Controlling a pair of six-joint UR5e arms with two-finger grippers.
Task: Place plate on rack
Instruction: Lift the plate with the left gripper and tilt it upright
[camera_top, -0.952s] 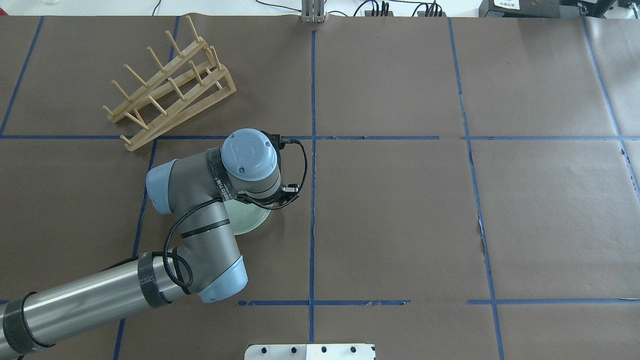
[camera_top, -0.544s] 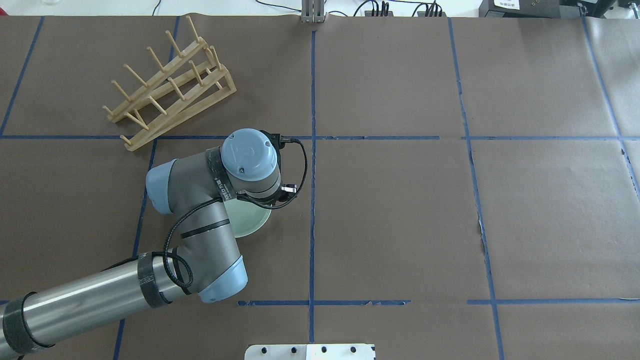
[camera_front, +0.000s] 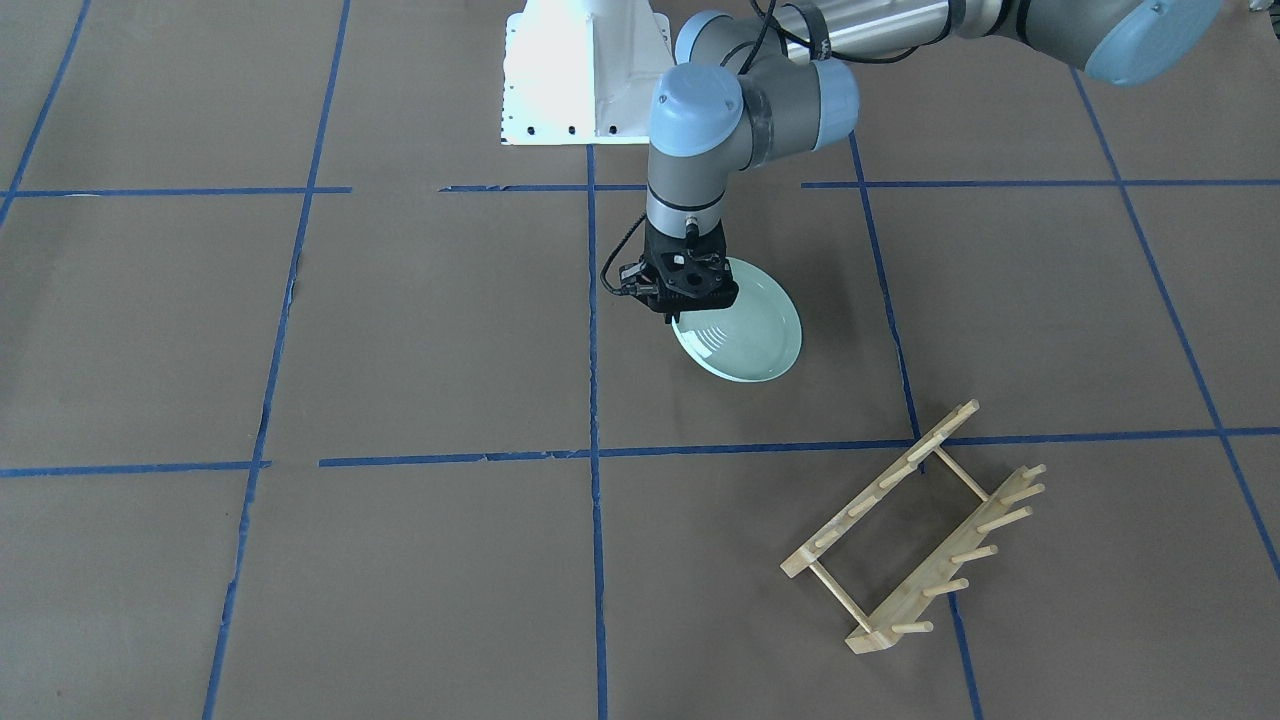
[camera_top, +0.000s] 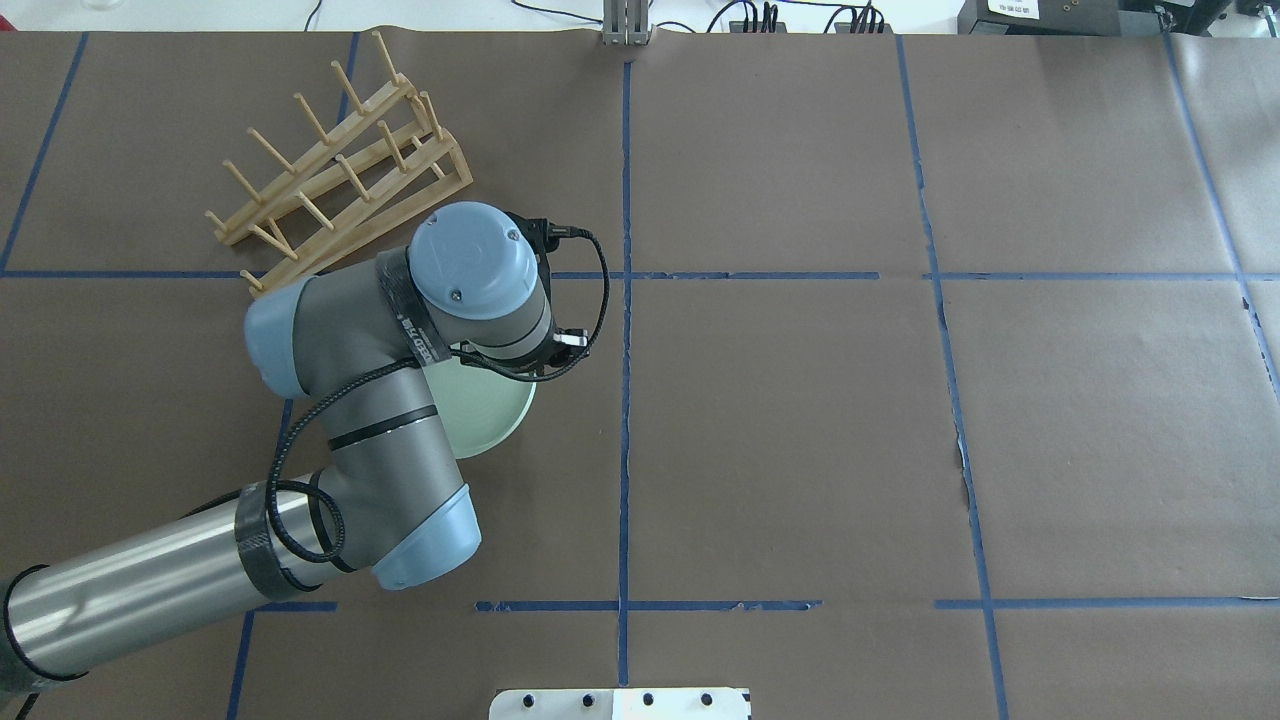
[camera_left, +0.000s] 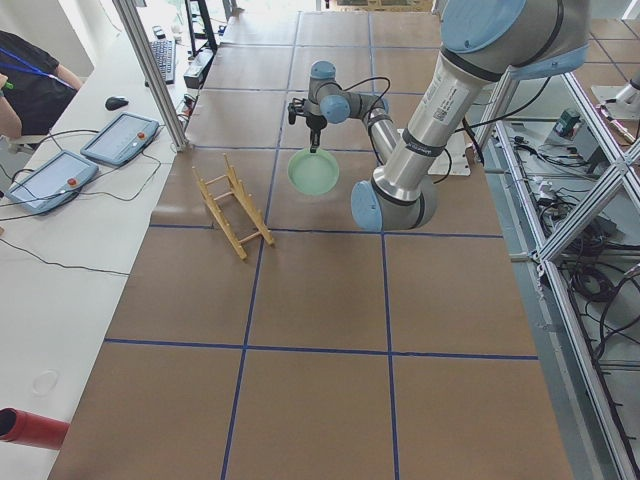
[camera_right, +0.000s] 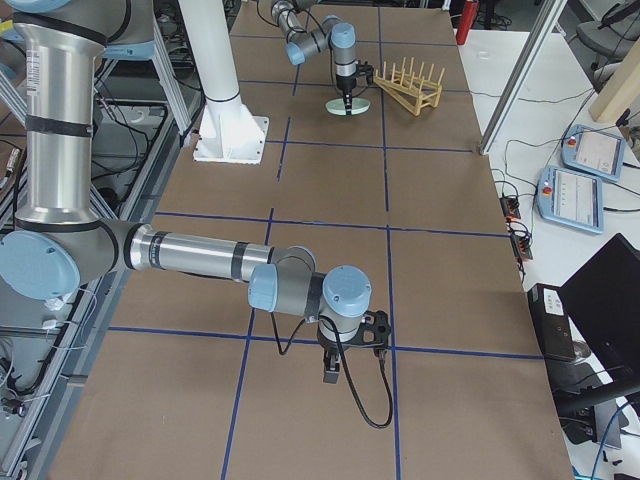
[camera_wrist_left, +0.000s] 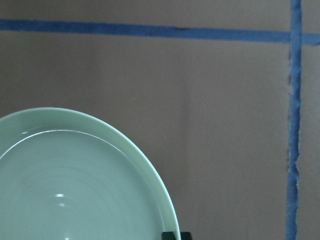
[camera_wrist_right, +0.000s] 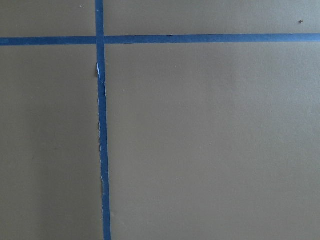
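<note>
My left gripper (camera_front: 675, 310) is shut on the rim of the pale mint-green plate (camera_front: 745, 335) and holds it tilted above the brown table. In the overhead view the wrist hides most of the plate (camera_top: 492, 415). The left wrist view shows the plate's inside (camera_wrist_left: 75, 185) with a dark fingertip (camera_wrist_left: 172, 235) at its edge. The light-wood rack (camera_top: 340, 170) stands at the far left, apart from the plate; it also shows in the front view (camera_front: 880, 488). My right gripper (camera_right: 330, 375) hangs low over bare table far from both; I cannot tell whether it is open.
The white robot base (camera_front: 580, 70) sits at the robot's edge of the table. Blue tape lines (camera_top: 625, 400) cross the brown paper. Tablets (camera_left: 120, 138) lie on a side bench beyond the rack. A metal post (camera_top: 627, 25) stands at the far edge.
My left arm has risen and moved left and away toward the rack, carrying the plate with it. The rack has not moved.
</note>
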